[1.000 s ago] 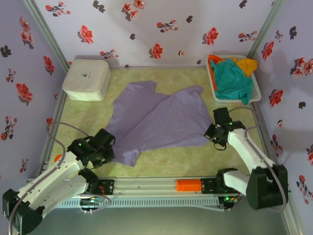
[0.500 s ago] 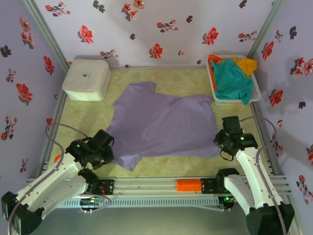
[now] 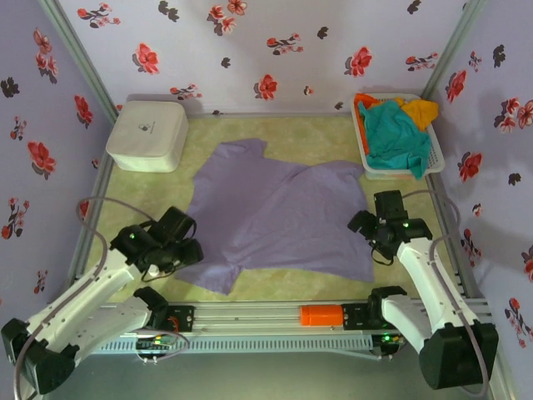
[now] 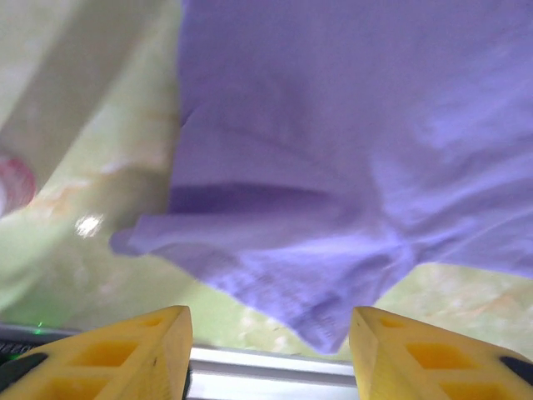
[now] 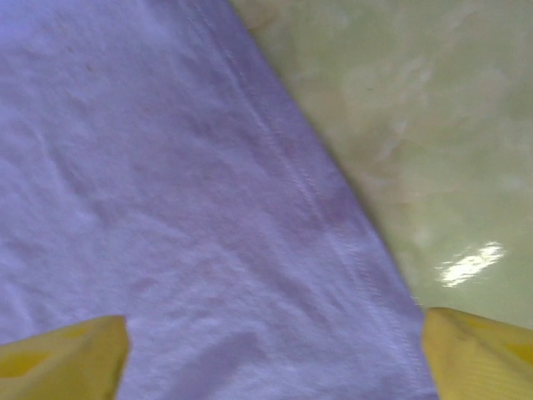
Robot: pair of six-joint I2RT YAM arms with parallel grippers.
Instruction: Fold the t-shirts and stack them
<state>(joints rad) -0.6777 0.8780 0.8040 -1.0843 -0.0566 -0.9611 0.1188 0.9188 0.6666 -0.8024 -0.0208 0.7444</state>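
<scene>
White plastic box: far left corner of the tabletop, well apart from the cloth.
Left gripper: near the left edge, just beside the near left corner of the lavender t-shirt.
Left fingers: yellow and spread apart with nothing pinched. In the left wrist view the shirt's rumpled sleeve lies on the tabletop just ahead of the gap between them.
Lavender t-shirt, place: spread over the middle of the tabletop, one sleeve toward the far edge and the hem toward the right edge. It is mostly flat, with a diagonal crease across the middle.
Right gripper: over the shirt's right side, near the right edge of the tabletop.
Right fingers: yellow and spread wide, gripping no cloth. In the right wrist view the stitched hem runs diagonally between them, with bare tabletop on its far side.
White basket: far right corner, holding a teal t-shirt, an orange t-shirt and a yellow t-shirt in a loose heap.
Change from a second ago: the lavender shirt reaches farther toward the near right corner, and its right side lies more spread out. The left gripper has shifted a little, and the right gripper still sits over the cloth's right edge.
</scene>
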